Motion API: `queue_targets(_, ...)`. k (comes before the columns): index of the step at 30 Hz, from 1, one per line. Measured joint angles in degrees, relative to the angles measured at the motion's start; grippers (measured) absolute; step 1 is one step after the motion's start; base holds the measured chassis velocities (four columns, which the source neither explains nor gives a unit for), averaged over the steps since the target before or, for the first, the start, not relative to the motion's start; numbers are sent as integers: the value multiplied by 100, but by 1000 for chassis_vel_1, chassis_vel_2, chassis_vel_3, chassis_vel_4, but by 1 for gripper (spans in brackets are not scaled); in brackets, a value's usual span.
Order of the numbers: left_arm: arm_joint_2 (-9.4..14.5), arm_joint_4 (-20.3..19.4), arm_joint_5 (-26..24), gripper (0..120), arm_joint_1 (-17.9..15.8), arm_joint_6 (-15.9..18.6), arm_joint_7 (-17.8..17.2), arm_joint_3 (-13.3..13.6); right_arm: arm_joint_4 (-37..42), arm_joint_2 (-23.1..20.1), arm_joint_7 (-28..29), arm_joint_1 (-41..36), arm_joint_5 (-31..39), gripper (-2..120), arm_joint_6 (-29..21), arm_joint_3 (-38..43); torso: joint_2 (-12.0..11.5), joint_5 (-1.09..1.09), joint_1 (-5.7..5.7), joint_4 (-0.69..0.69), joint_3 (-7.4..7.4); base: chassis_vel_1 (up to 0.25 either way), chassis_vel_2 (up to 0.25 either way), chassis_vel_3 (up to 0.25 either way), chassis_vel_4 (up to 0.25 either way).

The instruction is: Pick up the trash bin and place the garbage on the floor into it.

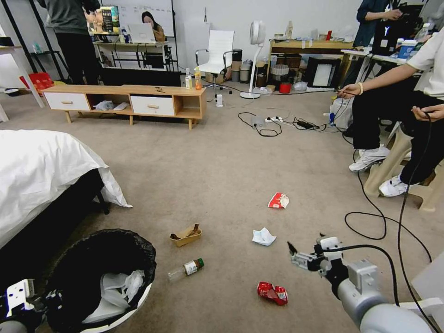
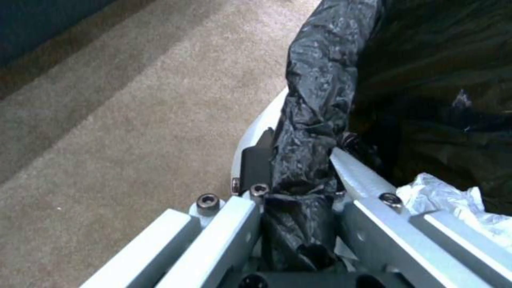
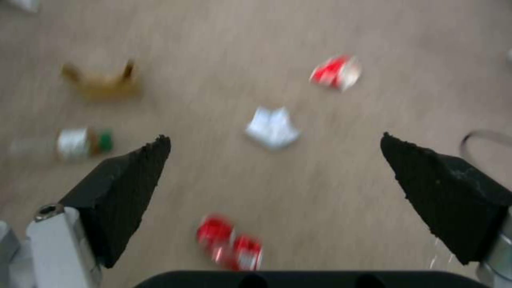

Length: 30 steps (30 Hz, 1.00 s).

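Note:
The trash bin (image 1: 138, 303), white with a black bag over its rim (image 2: 315, 120), hangs at the lower left with crumpled white tissue (image 1: 118, 289) inside. My left gripper (image 2: 299, 168) is shut on the bin's rim. On the carpet lie the garbage pieces: a brown cardboard tray (image 1: 186, 235), a clear bottle with green cap (image 1: 186, 269), a white tissue (image 1: 263, 237), a red-and-white packet (image 1: 278, 200) and a crushed red can (image 1: 272, 293). My right gripper (image 1: 296, 255) hovers open above the carpet, to the right of the can (image 3: 229, 242) and near the tissue (image 3: 272, 128).
A bed with a white sheet (image 1: 41, 171) stands at the left, close to the bin. A seated person's legs and a stool (image 1: 402, 171) are at the right, with black cables (image 1: 370, 217) looping across the carpet. A low wooden cabinet (image 1: 125, 101) stands far back.

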Motion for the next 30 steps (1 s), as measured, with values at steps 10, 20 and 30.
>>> queue_targets(10, -64, 50, 100, 2, -84, 0, 0, 142, -790, -665, -1172, 125, -540, 100, -249, -283, 0, 0, 0, -1, 0, 0, 0, 0, 0)
queue_targets(20, -174, 75, 188, 2, -99, 0, 12, 200, -1535, -755, -1606, 381, -986, 100, -149, -696, 0, 0, 0, 0, 0, 0, 0, 0, 0)
queue_targets(30, -318, 114, 294, 2, -100, 0, 36, 232, -2325, -635, -1921, 871, -1471, 100, 419, -1605, 0, -1, 0, -1, 0, 0, 0, 0, 0)
